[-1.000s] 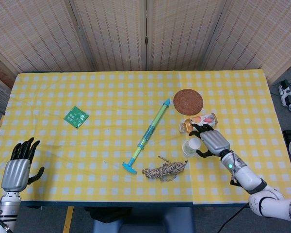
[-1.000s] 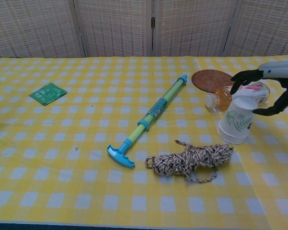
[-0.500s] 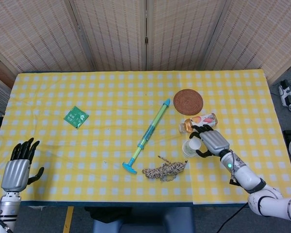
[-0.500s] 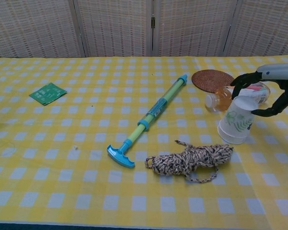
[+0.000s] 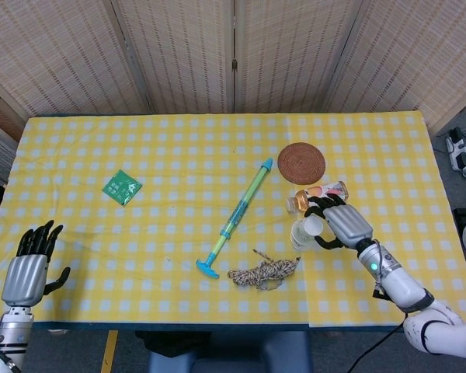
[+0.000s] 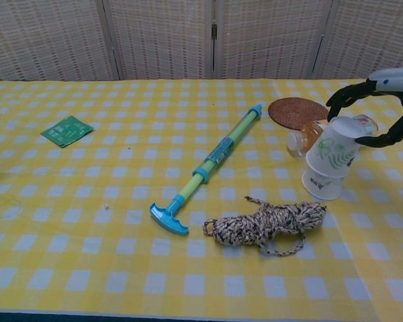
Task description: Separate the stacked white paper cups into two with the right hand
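Observation:
Two white paper cups with a leaf print stand upside down right of the table's middle. My right hand (image 6: 392,86) (image 5: 345,223) grips the upper cup (image 6: 334,148) (image 5: 313,224) by its base between fingers and thumb. That cup is raised and tilted, its rim still overlapping the lower cup (image 6: 322,186) (image 5: 299,238), which rests on the yellow checked cloth. My left hand (image 5: 28,268) hovers at the near left corner with fingers apart and nothing in it; the chest view does not show it.
A small bottle (image 6: 307,137) lies just behind the cups, with a woven round coaster (image 6: 296,111) beyond it. A coiled rope (image 6: 267,223) lies in front of the cups. A blue-green pump tube (image 6: 209,167) lies diagonally mid-table. A green packet (image 6: 67,130) sits far left.
My right hand has lifted and tilted the upper cup, so the lower cup now shows beneath it. The left hand has not moved.

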You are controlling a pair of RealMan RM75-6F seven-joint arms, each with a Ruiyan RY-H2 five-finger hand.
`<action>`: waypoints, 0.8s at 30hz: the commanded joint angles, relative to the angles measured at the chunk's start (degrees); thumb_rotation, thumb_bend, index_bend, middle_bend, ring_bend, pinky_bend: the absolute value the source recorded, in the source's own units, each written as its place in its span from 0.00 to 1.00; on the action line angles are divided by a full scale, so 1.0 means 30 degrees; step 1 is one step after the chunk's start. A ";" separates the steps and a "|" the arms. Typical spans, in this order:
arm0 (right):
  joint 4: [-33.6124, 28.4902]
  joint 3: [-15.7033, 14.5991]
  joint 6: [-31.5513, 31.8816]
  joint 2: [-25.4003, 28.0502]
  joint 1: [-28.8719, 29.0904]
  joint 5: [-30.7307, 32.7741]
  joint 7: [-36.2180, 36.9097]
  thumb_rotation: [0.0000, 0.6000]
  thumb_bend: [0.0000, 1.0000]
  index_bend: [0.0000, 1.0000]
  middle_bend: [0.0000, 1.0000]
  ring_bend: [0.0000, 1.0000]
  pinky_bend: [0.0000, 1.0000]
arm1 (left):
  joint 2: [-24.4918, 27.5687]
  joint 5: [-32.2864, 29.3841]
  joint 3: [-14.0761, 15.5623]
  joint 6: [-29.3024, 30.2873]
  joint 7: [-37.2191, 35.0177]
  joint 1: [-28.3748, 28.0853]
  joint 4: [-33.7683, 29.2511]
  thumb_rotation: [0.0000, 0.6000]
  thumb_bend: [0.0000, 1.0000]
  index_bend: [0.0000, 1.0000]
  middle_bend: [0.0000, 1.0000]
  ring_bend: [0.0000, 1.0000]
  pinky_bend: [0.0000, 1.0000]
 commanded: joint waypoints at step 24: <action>0.1905 -0.1071 0.2705 0.1051 -0.3349 -0.2736 0.6227 1.00 0.46 0.39 0.15 0.14 0.03 | -0.0189 0.0040 0.0001 -0.0223 0.0018 -0.0203 0.0139 1.00 0.38 0.05 0.00 0.00 0.00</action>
